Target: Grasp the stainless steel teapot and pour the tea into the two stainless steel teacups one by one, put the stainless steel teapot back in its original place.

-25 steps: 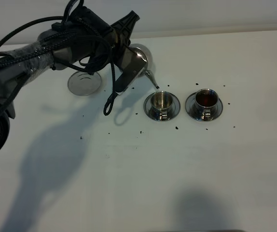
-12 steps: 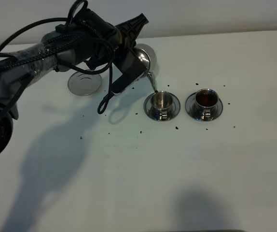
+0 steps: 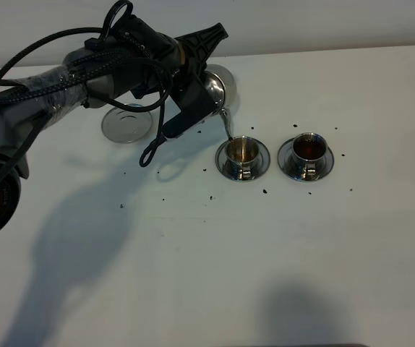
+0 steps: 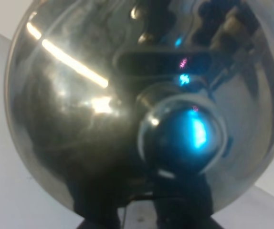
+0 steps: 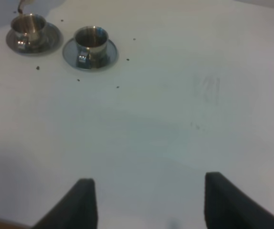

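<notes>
Stainless steel teapot (image 3: 218, 81) is tipped further than a second ago. Its spout is now over the near teacup (image 3: 241, 150), amber tea showing inside. Far teacup (image 3: 309, 147) already holds dark tea. Left gripper (image 3: 193, 97) jaws are clamped on the teapot handle; right gripper (image 5: 146, 202) jaws are apart, idle. Second pour looks under way, and the empty saucer (image 3: 126, 123) awaits the pot's return

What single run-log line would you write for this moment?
step: pouring second cup | left gripper: shut on stainless steel teapot, tilted | spout: over left teacup | right teacup: holds dark tea | right gripper: open

Left wrist probably hugs teapot (image 4: 79, 119); others share teacups (image 3: 242, 152) (image 5: 90, 39).
</notes>
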{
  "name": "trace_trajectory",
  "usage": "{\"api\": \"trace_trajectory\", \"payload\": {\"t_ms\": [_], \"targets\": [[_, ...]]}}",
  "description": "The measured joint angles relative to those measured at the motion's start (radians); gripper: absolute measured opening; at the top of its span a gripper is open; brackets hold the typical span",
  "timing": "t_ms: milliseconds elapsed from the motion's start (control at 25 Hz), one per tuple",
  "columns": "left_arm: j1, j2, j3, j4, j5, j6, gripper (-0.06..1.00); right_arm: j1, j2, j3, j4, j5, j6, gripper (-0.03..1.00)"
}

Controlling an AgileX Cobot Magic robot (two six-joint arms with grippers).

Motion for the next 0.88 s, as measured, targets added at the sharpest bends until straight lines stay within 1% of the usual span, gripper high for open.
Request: {"api": "trace_trajectory", "payload": {"t_ms": [440, 680, 880], "targets": [[-0.019, 0.001, 0.000, 0.000, -0.060, 0.011, 0.22, 0.000, 0.000, 0.000, 0.000, 0.000, 0.000, 0.48], [-0.020, 0.001, 0.000, 0.001, -0.064, 0.032, 0.22, 0.000, 0.000, 0.000, 0.000, 0.000, 0.000, 0.48], [-0.020, 0.001, 0.000, 0.001, -0.064, 0.072, 0.22, 0.000, 0.000, 0.000, 0.000, 0.000, 0.001, 0.48]]}}
